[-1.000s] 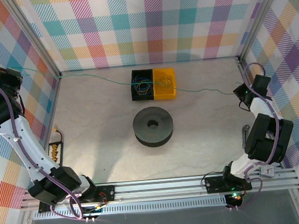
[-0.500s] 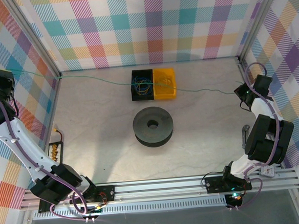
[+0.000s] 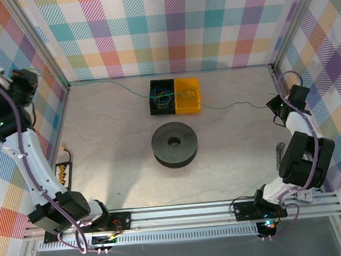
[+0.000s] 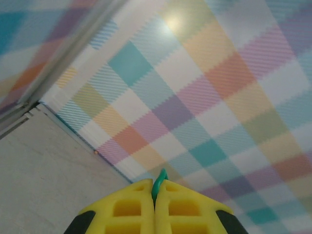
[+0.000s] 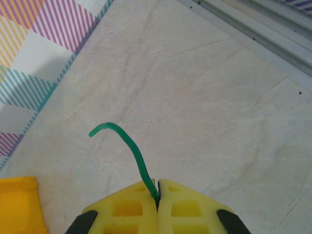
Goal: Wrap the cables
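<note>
One thin green cable (image 3: 233, 105) runs slack across the table, from the left wall through the black-and-yellow box (image 3: 189, 107) to the right side. A tangle of green, yellow and blue cables (image 3: 161, 97) lies in the box's black half. My left gripper (image 3: 25, 79) is raised by the left wall; its yellow fingers (image 4: 131, 207) are shut on a green cable end (image 4: 160, 176). My right gripper (image 3: 273, 104) is low at the right edge, shut on the other green cable end (image 5: 129, 142), which curls out over the tabletop. The black spool (image 3: 174, 144) lies flat mid-table.
A small connector board (image 3: 62, 169) lies by the left wall. Aluminium frame posts and checked walls close in the left, back and right. The rail (image 3: 182, 212) holding both arm bases runs along the near edge.
My left gripper has swung up and slightly inward along the left wall, and the green cable, taut a second ago, now hangs wavy. The right arm has stayed put.
</note>
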`<state>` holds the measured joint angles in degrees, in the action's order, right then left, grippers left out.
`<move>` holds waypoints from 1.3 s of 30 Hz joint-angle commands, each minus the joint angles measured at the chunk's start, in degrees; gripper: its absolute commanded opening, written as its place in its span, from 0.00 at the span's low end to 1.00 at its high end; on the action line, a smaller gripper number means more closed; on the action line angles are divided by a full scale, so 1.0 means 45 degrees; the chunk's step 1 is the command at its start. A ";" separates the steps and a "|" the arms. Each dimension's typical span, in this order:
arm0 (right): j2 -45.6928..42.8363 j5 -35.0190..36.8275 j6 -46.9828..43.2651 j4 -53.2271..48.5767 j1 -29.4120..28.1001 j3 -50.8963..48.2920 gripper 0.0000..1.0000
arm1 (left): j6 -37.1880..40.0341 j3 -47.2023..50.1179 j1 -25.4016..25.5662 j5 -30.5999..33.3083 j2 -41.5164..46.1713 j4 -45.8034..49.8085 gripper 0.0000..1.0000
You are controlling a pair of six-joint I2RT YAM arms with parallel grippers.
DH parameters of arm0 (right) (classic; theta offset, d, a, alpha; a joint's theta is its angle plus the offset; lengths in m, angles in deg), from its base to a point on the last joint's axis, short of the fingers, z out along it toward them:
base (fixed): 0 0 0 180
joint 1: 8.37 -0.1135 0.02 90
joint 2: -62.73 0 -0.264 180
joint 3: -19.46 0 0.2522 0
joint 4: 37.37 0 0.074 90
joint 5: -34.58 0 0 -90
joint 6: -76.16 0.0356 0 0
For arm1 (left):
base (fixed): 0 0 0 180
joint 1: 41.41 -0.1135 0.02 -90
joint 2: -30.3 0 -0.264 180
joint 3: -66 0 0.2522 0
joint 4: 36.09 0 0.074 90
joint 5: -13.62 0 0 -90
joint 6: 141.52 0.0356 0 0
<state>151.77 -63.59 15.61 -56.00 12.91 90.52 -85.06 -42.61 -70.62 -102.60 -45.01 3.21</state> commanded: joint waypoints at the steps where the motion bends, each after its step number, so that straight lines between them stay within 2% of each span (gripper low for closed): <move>1: 0.0018 0.1007 -0.0841 -0.0600 -0.1080 0.0622 0.00 | 0.1658 -0.0276 0.1237 0.1237 0.0614 0.0010 0.00; 5: 0.0352 0.1758 -0.1125 -0.1208 -0.2711 0.1086 0.00 | 0.1964 0.0169 0.2308 0.1727 0.1012 0.0086 0.00; 9: 0.0707 0.2387 -0.1009 -0.1479 -0.3884 0.1300 0.00 | 0.2080 0.0449 0.2723 0.1822 0.1208 0.0174 0.00; 10: 0.0868 0.2493 -0.0918 -0.1531 -0.4066 0.1344 0.03 | 0.2116 0.0491 0.3110 0.1839 0.1225 0.0220 0.00; 13: 0.1231 0.2442 -0.0745 -0.1577 -0.4330 0.1411 0.17 | 0.2272 0.0569 0.3364 0.1900 0.1276 0.0378 0.00; 19: 0.1153 0.2838 -0.1152 -0.2127 -0.4349 0.1616 0.49 | 0.2584 0.0395 0.3388 0.2015 0.1275 0.0667 0.00; 25: 0.1165 0.3493 -0.2201 -0.3299 -0.4163 0.2227 0.63 | 0.2707 0.0274 0.3395 0.2058 0.1218 0.0653 0.00; 27: 0.1221 0.3791 -0.2601 -0.3684 -0.4104 0.2398 0.74 | 0.2709 0.0296 0.3394 0.2008 0.1166 0.0604 0.00; 32: 0.1393 0.4626 -0.3603 -0.4662 -0.3788 0.2905 0.91 | 0.2688 0.0257 0.3387 0.1680 0.1071 0.0574 0.00; 37: 0.2038 0.4975 -0.4479 -0.5927 -0.3502 0.4213 0.93 | 0.2872 0.0219 0.3393 0.1257 0.1052 0.0575 0.00; 39: 0.2510 0.5615 -0.4872 -0.6456 -0.3499 0.4809 0.92 | 0.2937 0.0218 0.3386 0.1102 0.1017 0.0574 0.00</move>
<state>160.66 -42.23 -2.07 -79.76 -3.11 108.74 -73.15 -40.58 -55.52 -95.36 -40.24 6.14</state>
